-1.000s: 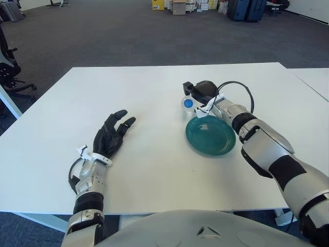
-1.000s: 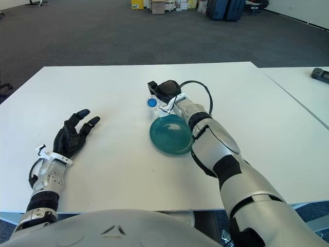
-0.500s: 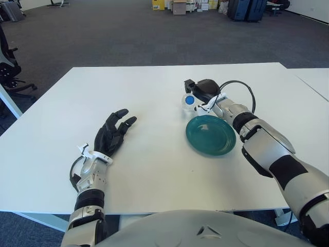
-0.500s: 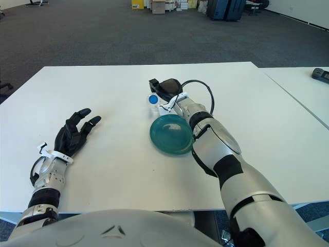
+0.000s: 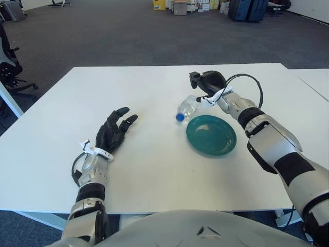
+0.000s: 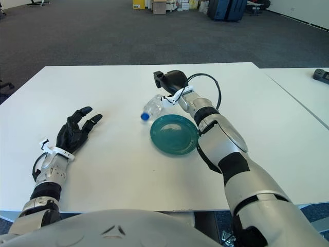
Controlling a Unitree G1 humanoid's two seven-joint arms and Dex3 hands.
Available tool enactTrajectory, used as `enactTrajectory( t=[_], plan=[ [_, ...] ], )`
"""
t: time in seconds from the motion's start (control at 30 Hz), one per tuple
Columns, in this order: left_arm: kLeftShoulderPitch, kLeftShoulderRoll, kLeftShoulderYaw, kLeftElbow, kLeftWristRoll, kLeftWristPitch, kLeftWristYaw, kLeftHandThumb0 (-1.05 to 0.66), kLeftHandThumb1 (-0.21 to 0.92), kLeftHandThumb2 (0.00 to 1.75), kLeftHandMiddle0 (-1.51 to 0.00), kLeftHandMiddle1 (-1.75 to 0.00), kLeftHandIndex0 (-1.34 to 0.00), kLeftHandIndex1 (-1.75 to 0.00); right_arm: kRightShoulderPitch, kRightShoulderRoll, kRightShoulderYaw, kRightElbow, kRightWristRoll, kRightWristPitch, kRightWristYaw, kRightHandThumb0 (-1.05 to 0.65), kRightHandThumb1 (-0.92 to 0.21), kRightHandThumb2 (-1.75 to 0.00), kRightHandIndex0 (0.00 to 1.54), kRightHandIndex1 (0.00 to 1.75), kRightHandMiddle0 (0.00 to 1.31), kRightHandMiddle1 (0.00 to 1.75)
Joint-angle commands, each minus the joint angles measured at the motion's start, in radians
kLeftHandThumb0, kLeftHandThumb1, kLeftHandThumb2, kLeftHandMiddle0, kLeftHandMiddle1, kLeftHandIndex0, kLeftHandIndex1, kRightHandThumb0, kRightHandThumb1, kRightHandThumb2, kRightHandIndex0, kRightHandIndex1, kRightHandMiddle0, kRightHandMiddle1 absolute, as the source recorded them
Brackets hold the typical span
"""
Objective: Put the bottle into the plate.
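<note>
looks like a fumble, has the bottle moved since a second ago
Yes. The bottle left the right hand and now lies on its side on the table, left of the plate's far rim.

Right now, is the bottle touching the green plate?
Apart. The left eye view shows white table between the bottle, lying on its side, and the plate's rim.

One clear bottle (image 5: 186, 107) with a blue cap; one teal plate (image 5: 211, 135); one white table (image 5: 154, 92); a second table (image 5: 314, 80) seemingly alongside.
</note>
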Motion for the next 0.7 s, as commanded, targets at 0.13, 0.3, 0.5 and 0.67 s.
enactTrajectory(
  t=[0.13, 0.3, 0.5, 0.67],
  plan=[
    [-0.056, 0.012, 0.007, 0.119, 0.024, -0.015, -0.015, -0.89, 0.92, 0.95, -0.62, -1.05, -0.34, -1.17, -0.017, -0.048, -0.013, -0.038, 0.017, -0.049, -0.034, 0.0, -0.15, -1.52, 0.74, 1.75, 0.51, 1.75],
    [-0.093, 0.022, 0.01, 0.182, 0.036, -0.032, -0.023, -0.89, 0.92, 0.97, -0.63, -1.03, -0.36, -1.15, -0.026, -0.072, -0.004, -0.062, 0.002, -0.053, -0.067, 0.0, -0.13, -1.54, 0.75, 1.75, 0.52, 1.75],
    [-0.12, 0.028, 0.013, 0.228, 0.045, -0.046, -0.03, -0.89, 0.92, 0.97, -0.63, -1.01, -0.36, -1.15, -0.023, -0.08, -0.018, -0.068, 0.021, -0.061, -0.064, 0.0, -0.15, -1.52, 0.73, 1.75, 0.5, 1.75],
    [-0.132, 0.031, 0.016, 0.249, 0.051, -0.056, -0.034, -0.9, 0.92, 0.97, -0.63, -1.0, -0.35, -1.14, -0.021, -0.083, -0.033, -0.069, 0.034, -0.062, -0.052, 0.0, -0.13, -1.54, 0.75, 1.75, 0.52, 1.75]
  ],
)
